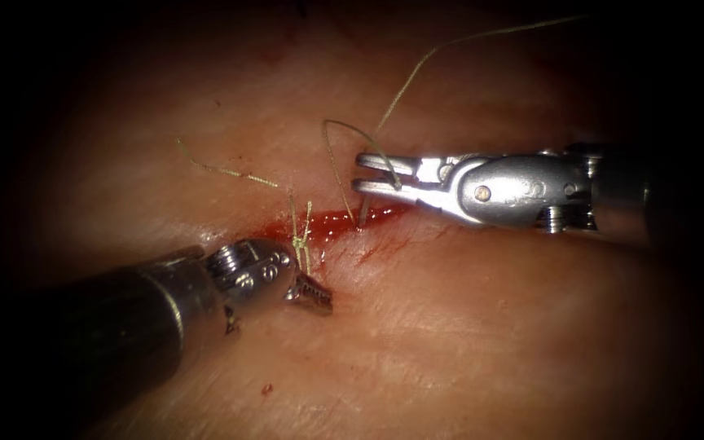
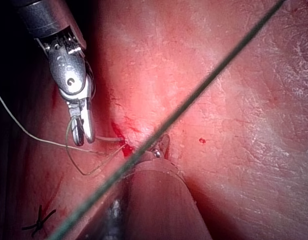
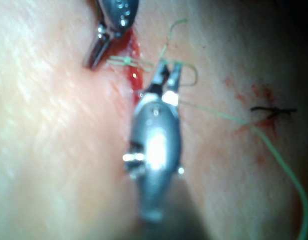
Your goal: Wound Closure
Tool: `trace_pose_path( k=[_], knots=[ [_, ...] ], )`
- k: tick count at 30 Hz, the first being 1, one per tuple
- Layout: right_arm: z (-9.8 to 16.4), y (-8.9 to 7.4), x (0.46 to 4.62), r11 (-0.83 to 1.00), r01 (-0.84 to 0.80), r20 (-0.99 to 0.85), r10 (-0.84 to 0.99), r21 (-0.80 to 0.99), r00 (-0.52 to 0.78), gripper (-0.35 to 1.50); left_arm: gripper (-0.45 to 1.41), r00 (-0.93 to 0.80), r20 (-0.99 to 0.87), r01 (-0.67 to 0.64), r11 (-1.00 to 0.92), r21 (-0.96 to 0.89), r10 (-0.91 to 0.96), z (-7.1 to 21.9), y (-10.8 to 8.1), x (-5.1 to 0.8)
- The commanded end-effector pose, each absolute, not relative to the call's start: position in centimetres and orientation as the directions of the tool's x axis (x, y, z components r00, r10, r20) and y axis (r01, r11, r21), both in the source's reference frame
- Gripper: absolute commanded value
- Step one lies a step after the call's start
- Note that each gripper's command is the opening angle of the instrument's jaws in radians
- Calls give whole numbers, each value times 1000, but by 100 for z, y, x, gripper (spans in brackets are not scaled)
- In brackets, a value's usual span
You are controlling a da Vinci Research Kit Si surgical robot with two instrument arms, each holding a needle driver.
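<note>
We are seeing the needle (image 1: 363,213) standing in the cut (image 1: 344,222), just below our right tool (image 1: 358,173), whose parted jaws are straddling the thread (image 1: 385,155). Our left tool (image 1: 313,293) is sitting lower left by the knot (image 1: 299,240), gripping nothing; its jaws we cannot tell.

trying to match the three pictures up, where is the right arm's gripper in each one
Endoscope view: the right gripper reaches in from the picture's right, open, its tips just above the red fluid in the cut.
Left wrist view: right gripper, pointing at the cut, thread looping by its tips.
Right wrist view: right gripper, seen from behind, tips beside the cut.
Shared landmark: the red fluid in the cut.
</note>
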State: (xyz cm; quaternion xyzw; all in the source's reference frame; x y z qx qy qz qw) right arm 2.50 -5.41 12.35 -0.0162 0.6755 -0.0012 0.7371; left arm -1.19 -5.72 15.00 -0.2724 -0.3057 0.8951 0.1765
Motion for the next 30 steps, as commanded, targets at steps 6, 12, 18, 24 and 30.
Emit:
trace_pose_path(
  k=[6, 12, 18, 24, 30],
  knots=[
    [1241, -520, 264, 999, 33, -998, 22, 24, 67, -35, -1, -790, -380, -150, -753, -641, 481, 1510, -571, -124],
    [1243, -517, 275, 986, 72, -987, 143, 148, 67, -35, -1, -791, -378, -151, -753, -640, 480, 1510, -571, -124],
    [1247, -505, 281, 961, 61, -960, 264, 270, 89, -35, -1, -794, -375, -153, -755, -638, 478, 1509, -572, -123],
    [1252, -494, 280, 896, 48, -892, 433, 442, 128, -35, -1, -797, -372, -155, -756, -636, 476, 1509, -573, -122],
    [1256, -506, 283, 759, 51, -755, 635, 649, 166, -35, -3, -799, -370, -154, -757, -635, 474, 1509, -573, -121]
  ],
)
